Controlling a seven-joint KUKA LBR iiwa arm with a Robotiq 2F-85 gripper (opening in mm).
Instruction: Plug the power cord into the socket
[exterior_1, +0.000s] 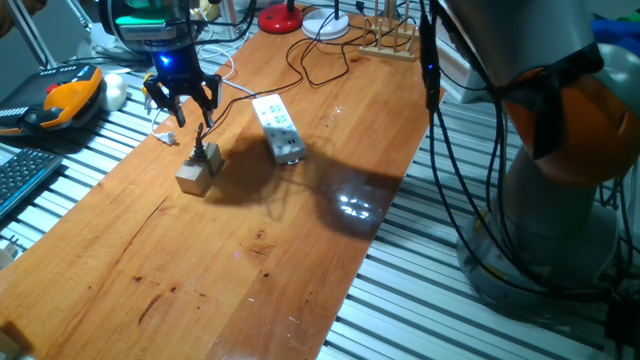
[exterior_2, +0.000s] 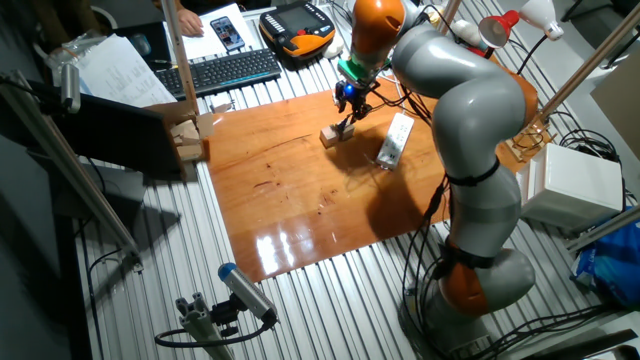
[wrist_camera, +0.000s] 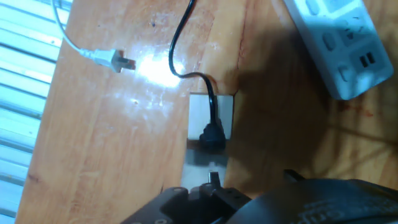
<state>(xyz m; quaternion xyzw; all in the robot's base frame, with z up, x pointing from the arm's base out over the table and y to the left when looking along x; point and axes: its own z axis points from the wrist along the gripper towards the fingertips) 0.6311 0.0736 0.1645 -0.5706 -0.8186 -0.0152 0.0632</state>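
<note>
Wooden surface (exterior_1: 250, 260) holds the power cord (wrist_camera: 211, 121), its plug resting on a small wooden cube (exterior_1: 196, 176) beside the white socket (exterior_1: 278, 126), not yet plugged in, while the gripper (exterior_1: 183, 100) hangs above, fingers spread and holding nothing.

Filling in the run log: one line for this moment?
claw: above cubes, grips nothing | power cord: plug rests on wooden cubes | socket: nothing plugged in
</note>
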